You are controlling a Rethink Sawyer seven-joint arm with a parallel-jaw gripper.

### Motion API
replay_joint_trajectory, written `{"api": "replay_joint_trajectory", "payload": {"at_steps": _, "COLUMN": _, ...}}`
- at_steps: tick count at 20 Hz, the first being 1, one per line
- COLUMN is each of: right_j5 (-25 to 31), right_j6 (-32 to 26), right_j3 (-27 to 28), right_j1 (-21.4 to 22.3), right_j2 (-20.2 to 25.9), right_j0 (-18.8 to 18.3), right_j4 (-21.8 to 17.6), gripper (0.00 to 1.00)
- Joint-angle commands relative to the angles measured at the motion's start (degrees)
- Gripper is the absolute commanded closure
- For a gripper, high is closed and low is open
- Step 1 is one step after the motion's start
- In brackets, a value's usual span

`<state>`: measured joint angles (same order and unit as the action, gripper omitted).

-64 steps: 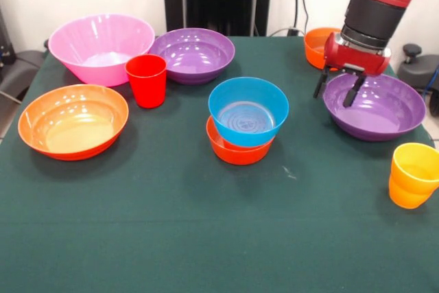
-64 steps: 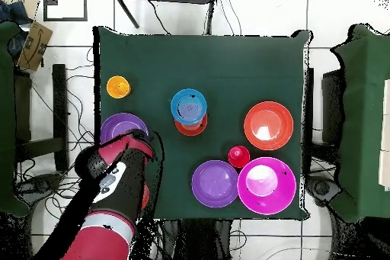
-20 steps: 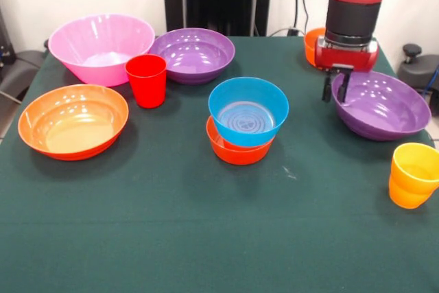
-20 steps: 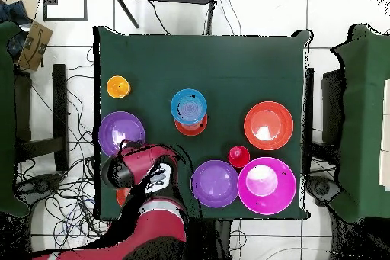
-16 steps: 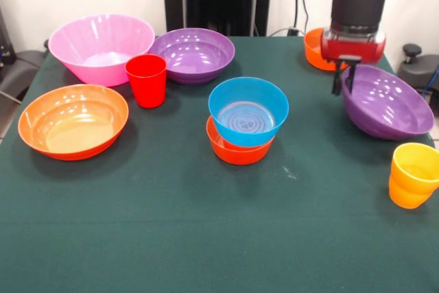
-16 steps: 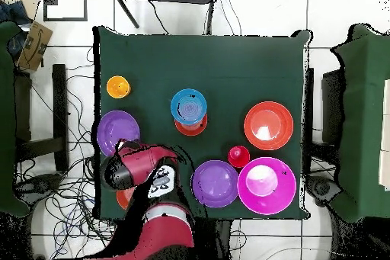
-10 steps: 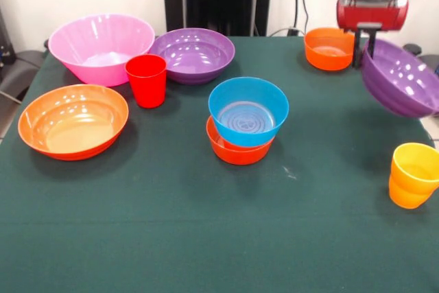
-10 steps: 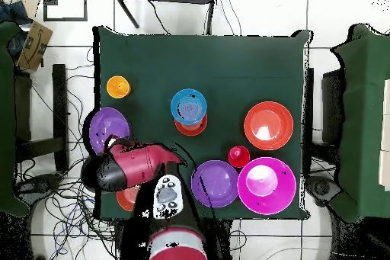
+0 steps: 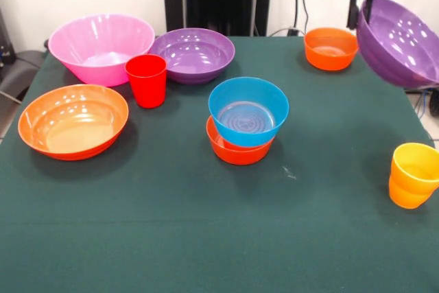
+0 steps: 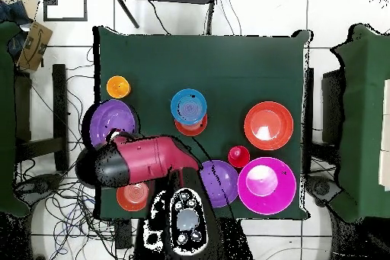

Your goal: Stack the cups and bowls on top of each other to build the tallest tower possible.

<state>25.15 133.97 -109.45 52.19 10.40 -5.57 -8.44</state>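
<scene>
My gripper (image 9: 361,5) is shut on the rim of a wide purple bowl (image 9: 401,39) and holds it tilted in the air, well above the table's far right corner. In the overhead view this bowl (image 10: 113,120) shows beside my arm (image 10: 145,158). A blue bowl (image 9: 248,110) sits on a small orange bowl (image 9: 235,151) at mid-table. A yellow-orange cup (image 9: 413,175) stands at the right edge, seemingly nested in an orange one. A red cup (image 9: 146,80) stands left of centre. Another small orange bowl (image 9: 331,47) sits at the far right.
A second purple bowl (image 9: 192,54) and a large pink bowl (image 9: 101,46) stand at the far left. A large orange bowl (image 9: 73,120) sits at the left edge. The green cloth (image 9: 206,238) covers the table.
The gripper has lifted the purple bowl off the table, almost straight up. The bowl now hangs tilted. The small orange bowl behind it has come into full view.
</scene>
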Motion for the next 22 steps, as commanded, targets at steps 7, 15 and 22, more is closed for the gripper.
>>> {"api": "replay_joint_trajectory", "payload": {"at_steps": 7, "right_j5": 15.47, "right_j6": -16.24, "right_j3": 7.78, "right_j1": 4.33, "right_j2": 10.6, "right_j0": -12.15, "right_j4": -3.24, "gripper": 1.0}}
{"api": "replay_joint_trajectory", "payload": {"at_steps": 15, "right_j5": 18.21, "right_j6": -16.39, "right_j3": 12.94, "right_j1": 2.12, "right_j2": 10.12, "right_j0": -15.09, "right_j4": -8.88, "gripper": 1.0}}
{"api": "replay_joint_trajectory", "payload": {"at_steps": 22, "right_j5": 14.11, "right_j6": -17.43, "right_j3": 12.11, "right_j1": -0.4, "right_j2": 11.44, "right_j0": -18.86, "right_j4": -13.49, "gripper": 1.0}}
